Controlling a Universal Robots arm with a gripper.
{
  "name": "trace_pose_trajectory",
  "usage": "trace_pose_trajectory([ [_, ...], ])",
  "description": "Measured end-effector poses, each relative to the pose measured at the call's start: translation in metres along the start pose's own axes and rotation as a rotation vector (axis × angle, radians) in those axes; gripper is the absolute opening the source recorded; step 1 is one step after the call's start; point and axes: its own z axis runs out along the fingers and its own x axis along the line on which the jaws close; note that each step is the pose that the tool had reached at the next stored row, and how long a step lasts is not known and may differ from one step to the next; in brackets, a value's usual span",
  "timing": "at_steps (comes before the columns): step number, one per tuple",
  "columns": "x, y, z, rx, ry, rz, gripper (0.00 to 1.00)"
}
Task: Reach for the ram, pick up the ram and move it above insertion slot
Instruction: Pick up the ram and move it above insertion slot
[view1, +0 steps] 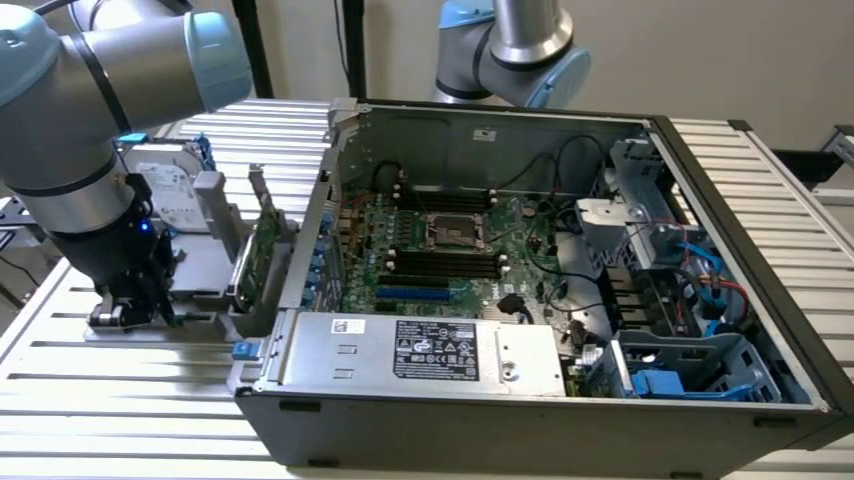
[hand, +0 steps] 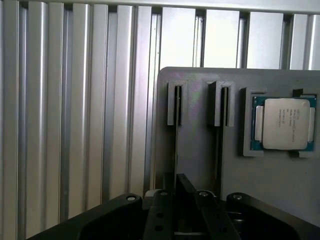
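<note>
The ram (hand: 176, 145) stands on edge in a slot of the grey holder (hand: 280, 185), showing as a thin dark line. My gripper (hand: 184, 194) is down over it, one finger on either side, and a narrow dark gap is left between them. In the exterior view my gripper (view1: 134, 310) sits low at the holder (view1: 200, 298) on the exterior view's left, outside the computer case. The black memory slots (view1: 441, 262) lie on the motherboard inside the open case, well to the exterior view's right of my gripper.
A processor chip (hand: 284, 123) rests in a recess of the holder, beside a second slotted post (hand: 221, 102). An upright green card (view1: 262, 240) stands between my gripper and the case wall (view1: 314, 230), and a silver hard drive stands behind my gripper. A second arm (view1: 527, 50) hangs behind the case.
</note>
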Motion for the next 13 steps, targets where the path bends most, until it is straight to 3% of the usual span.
trace_pose_trajectory([
  [2, 0.0, -0.0001, -0.0013, 0.0, -0.0017, 0.0, 0.16],
  [7, 0.0, 0.0004, -0.0154, -0.004, -0.0024, 0.0, 0.16],
  [10, 0.0, 0.0004, -0.0166, -0.0042, -0.0035, 0.0, 0.16],
  [13, 0.0, 0.0004, -0.0166, -0.0042, -0.0105, -0.002, 0.16],
])
